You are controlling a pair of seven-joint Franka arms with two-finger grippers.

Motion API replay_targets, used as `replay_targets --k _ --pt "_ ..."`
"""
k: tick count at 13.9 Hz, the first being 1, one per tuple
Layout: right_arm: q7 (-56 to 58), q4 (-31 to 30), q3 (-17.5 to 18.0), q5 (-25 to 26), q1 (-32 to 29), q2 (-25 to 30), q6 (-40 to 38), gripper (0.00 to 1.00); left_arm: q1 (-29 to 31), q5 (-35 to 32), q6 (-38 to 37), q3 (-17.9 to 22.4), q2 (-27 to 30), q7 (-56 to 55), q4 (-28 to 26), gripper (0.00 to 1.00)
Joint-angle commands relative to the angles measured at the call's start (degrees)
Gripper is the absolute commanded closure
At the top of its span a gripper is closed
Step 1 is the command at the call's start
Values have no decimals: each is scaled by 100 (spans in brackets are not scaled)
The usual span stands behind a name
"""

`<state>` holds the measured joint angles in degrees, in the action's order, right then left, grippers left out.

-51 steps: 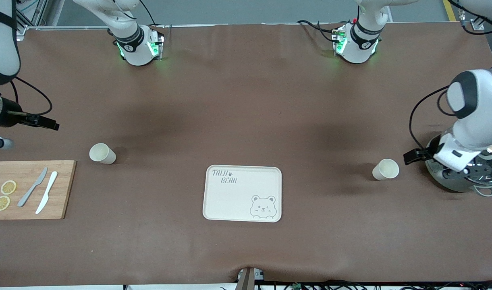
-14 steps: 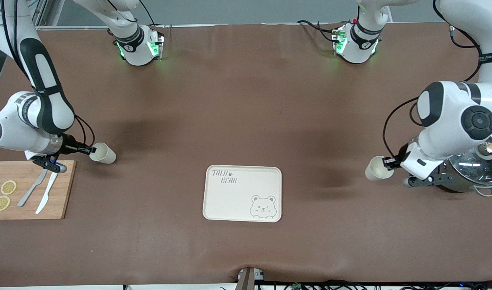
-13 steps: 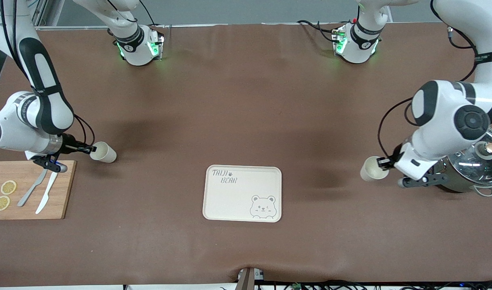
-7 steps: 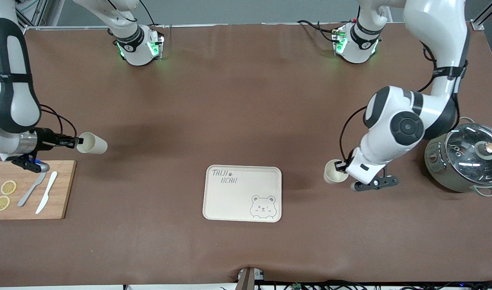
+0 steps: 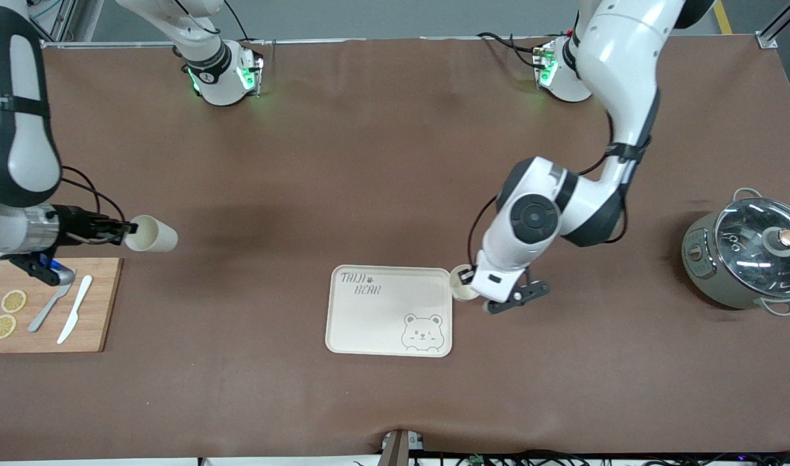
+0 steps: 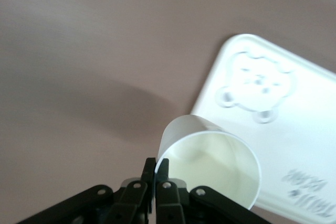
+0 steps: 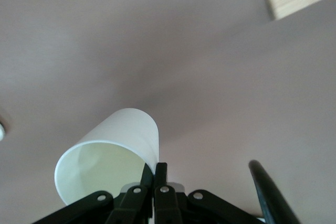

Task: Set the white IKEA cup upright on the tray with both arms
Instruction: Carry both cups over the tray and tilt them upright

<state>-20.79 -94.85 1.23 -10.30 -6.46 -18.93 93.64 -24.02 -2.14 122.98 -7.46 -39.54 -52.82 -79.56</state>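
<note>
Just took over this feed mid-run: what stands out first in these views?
Each arm grips a white cup by its rim. The left gripper holds its cup over the edge of the tray at the left arm's end. The right gripper holds the other cup, tipped sideways, above the table beside the wooden cutting board. A lidded steel pot sits at the left arm's end.

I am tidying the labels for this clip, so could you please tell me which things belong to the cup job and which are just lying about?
Job:
- left gripper pinching left-arm cup by its rim, over tray edge
- right gripper pinching right-arm cup

Lying about:
- cutting board
- lemon slices
- two knives
- pot
</note>
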Motion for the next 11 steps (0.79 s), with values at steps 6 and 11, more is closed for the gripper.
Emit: replay_targets --k 6,11 --pt "-2576 213 386 -42 891 -356 952 100 -384 -6 1044 43 -985 -562 450 100" --pt "-4131 283 535 -42 1594 -971 2104 100 -393 3 1009 61 -916 -554 414 0"
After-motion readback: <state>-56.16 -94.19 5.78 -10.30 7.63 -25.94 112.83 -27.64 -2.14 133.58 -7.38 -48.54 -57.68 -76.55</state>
